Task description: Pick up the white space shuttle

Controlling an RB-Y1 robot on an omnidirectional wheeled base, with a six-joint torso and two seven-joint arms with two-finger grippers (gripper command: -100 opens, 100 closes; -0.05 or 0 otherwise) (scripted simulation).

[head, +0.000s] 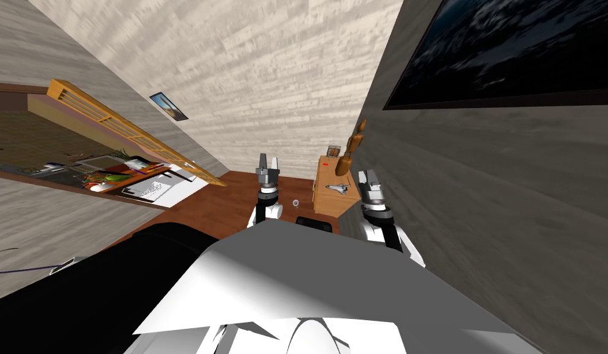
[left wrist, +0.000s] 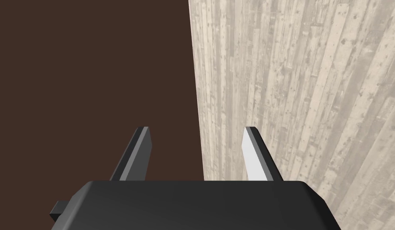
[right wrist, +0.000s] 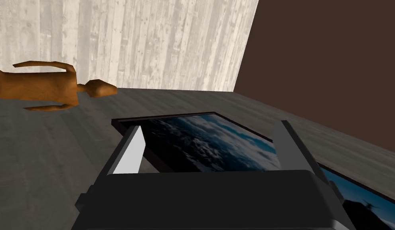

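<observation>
The white space shuttle lies on top of a light wooden cabinet against the grey wall, ahead and slightly right of me. My right gripper hovers just to the right of the shuttle, close to the cabinet, with its fingers open and nothing between them. My left gripper is raised over the brown floor to the left of the cabinet, also open and empty.
A brown wooden figure stands at the cabinet's far end, also seen as the wooden figure. A small red item and a small framed object share that top. A cluttered desk stands at left. A dark framed picture hangs on the right wall.
</observation>
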